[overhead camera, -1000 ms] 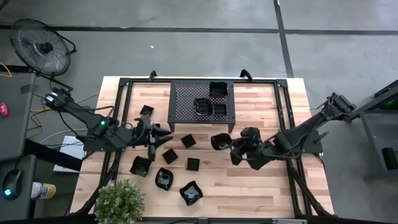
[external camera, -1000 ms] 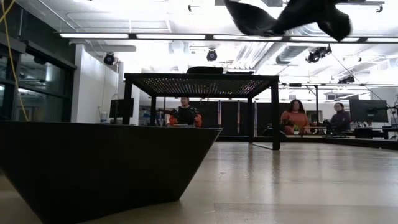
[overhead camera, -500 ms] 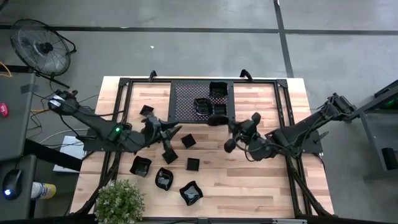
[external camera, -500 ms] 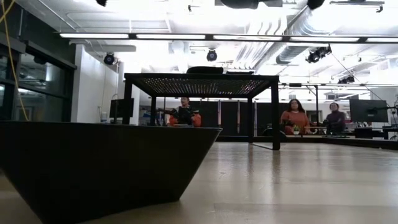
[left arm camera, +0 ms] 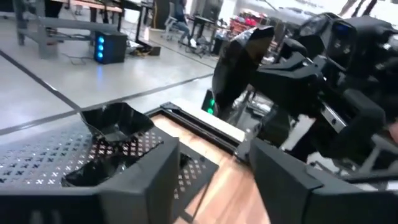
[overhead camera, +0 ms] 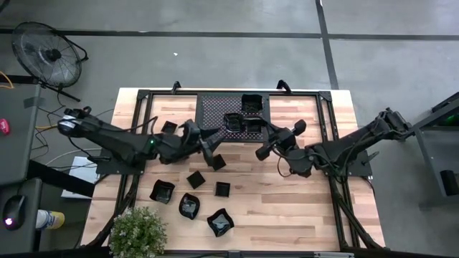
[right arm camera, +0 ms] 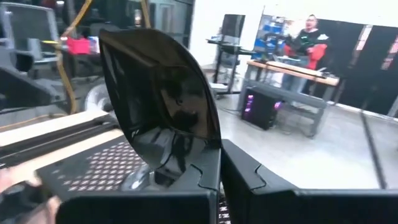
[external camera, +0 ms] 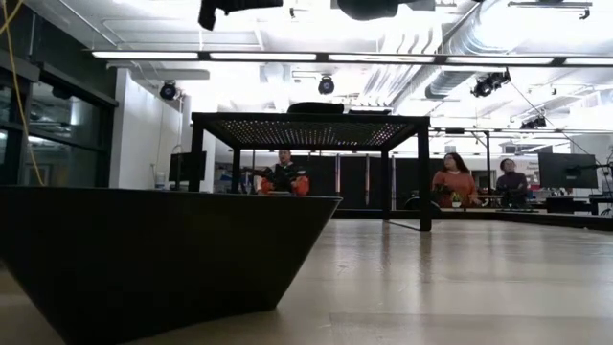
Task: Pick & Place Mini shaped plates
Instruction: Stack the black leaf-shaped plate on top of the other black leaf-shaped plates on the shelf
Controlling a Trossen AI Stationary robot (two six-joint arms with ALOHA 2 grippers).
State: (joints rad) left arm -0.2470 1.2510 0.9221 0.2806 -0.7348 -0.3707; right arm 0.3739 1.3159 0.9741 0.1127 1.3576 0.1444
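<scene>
Both arms at the rack [overhead camera: 233,118] — black perforated platform at the far middle of the tabletop [overhead camera: 315,208].

Right pincer [overhead camera: 269,143] just off the rack's near right corner, clamped on a glossy rounded plate [right arm camera: 165,99]. In its wrist view the dish stands nearly on edge between the fingers, perforated surface below and beyond. Same dish shows across the left wrist view, held high.

Left pincer [overhead camera: 214,136] at the rack's near left edge. Fingers [left arm camera: 134,180] stand apart with nothing between them; a wavy-rimmed dish [left arm camera: 118,121] rests on the mesh just ahead. Looks like it is opening to take the right pincer's dish, though I cannot say so for certain.

Three or so plates sit on the rack [overhead camera: 242,118]. Loose plates on the wood near the left arm: three small square ones [overhead camera: 195,179], three along the near edge [overhead camera: 188,206], and one by the frame [overhead camera: 168,127]. Potted plant [overhead camera: 136,233] at the near left corner.

Step in hand, as I judge it — right arm handing the dish to the left. To do it well: hold the dish steady within the left pincer's reach, clear of those already down; don't let go early, since it may fall or clatter onto a neighbour. Close the left fingers on it, then part the right. The pincers are near each other, so the left should move in gently to grip the dish before the right lets go.
</scene>
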